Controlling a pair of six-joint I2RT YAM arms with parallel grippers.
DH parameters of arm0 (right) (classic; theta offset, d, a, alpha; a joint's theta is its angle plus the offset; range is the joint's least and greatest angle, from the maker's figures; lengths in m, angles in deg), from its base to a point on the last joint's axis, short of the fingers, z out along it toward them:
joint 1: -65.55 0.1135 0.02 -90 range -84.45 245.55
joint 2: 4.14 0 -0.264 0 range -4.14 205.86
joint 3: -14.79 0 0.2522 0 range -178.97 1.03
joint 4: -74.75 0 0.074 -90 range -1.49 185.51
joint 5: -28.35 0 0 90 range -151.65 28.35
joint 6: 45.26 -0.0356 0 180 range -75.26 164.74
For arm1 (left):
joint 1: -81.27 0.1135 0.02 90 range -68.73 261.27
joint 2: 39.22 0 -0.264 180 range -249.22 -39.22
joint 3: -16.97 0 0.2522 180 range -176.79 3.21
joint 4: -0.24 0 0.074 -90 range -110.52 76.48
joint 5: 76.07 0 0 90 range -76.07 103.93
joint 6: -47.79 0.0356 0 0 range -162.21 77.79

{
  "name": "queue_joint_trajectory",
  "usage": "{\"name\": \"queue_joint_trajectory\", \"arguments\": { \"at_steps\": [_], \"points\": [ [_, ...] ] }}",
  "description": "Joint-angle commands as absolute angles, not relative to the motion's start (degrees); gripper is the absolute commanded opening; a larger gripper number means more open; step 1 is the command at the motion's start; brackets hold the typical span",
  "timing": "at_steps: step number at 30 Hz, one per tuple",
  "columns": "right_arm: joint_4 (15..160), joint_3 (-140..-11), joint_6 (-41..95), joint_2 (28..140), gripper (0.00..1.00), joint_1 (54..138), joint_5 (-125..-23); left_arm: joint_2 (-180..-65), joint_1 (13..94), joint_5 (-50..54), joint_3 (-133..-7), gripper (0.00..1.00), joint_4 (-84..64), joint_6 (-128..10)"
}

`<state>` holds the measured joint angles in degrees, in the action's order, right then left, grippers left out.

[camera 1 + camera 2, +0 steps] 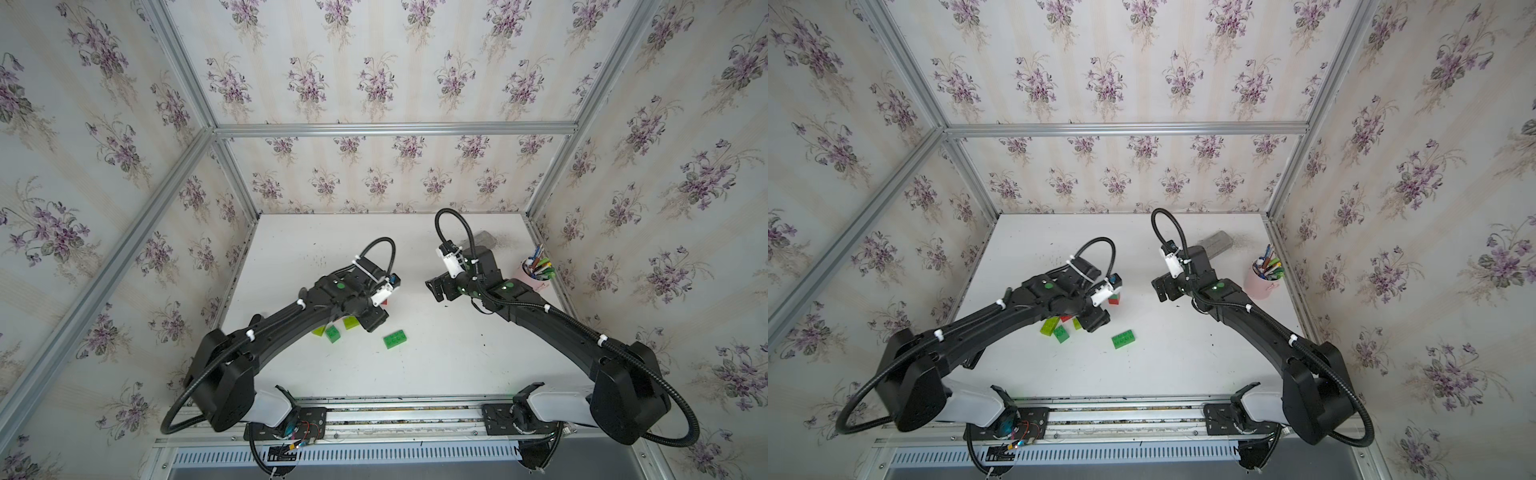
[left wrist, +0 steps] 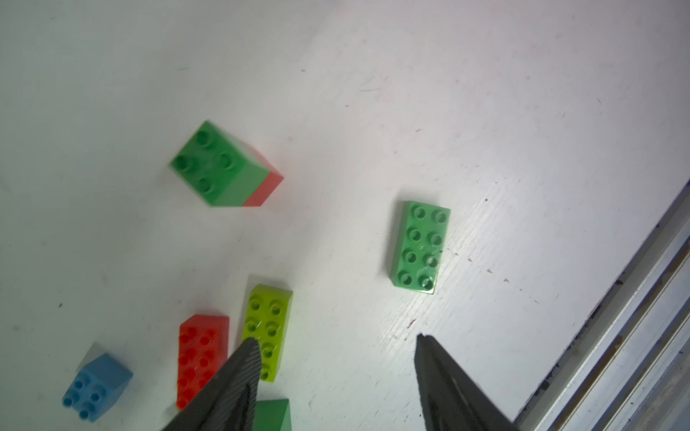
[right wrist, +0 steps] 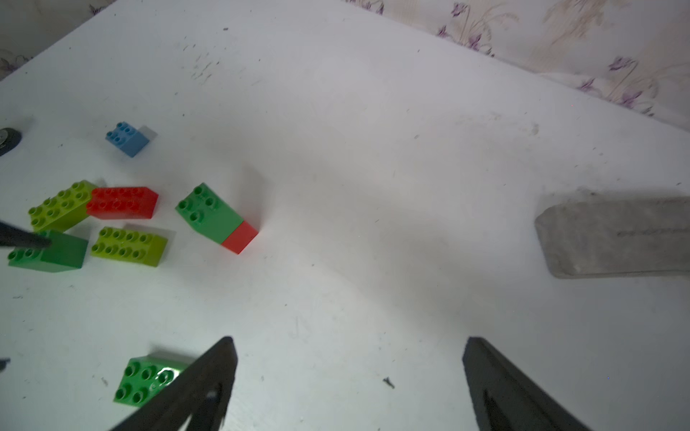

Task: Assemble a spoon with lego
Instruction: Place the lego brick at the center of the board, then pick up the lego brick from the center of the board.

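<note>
Loose lego lies on the white table (image 1: 436,365); no spoon is in view. A green square brick on a red one (image 2: 224,166) stands upright. Around it are a green oblong brick (image 2: 420,246), a lime oblong (image 2: 269,321), a red oblong (image 2: 201,354), a small blue brick (image 2: 95,386) and a dark green brick (image 2: 274,414). A second lime brick (image 3: 61,205) touches the red oblong (image 3: 123,201). My left gripper (image 2: 338,341) hovers open over bare table beside the lime oblong. My right gripper (image 3: 350,340) is open and empty, apart from the pile.
A pink cup of pens (image 1: 536,274) stands at the right edge. A grey block (image 3: 612,235) lies at the back right. Floral walls enclose three sides, and an aluminium rail (image 1: 395,415) carrying both arm bases runs along the front.
</note>
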<state>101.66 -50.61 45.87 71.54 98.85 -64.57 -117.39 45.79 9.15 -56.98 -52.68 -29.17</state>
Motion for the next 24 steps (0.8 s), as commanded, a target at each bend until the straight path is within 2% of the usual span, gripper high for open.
{"name": "queue_joint_trajectory", "arguments": {
  "at_steps": [1,8,17,24],
  "points": [
    [106.83,-49.69,33.39,72.43,0.97,105.88,-60.47,-111.41,51.70,4.91,-52.96,0.71,-50.92,-30.66],
    [110.30,-55.36,19.49,84.94,0.99,121.13,-62.29,-100.92,62.24,5.09,-45.97,0.75,-51.69,-31.94],
    [114.61,-59.43,17.47,93.57,0.99,125.29,-60.95,-95.67,63.63,5.02,-42.25,0.77,-52.79,-32.01],
    [114.86,-60.89,17.63,96.10,0.97,125.84,-59.26,-94.51,63.62,4.80,-41.27,0.78,-52.71,-32.37]
  ]
}}
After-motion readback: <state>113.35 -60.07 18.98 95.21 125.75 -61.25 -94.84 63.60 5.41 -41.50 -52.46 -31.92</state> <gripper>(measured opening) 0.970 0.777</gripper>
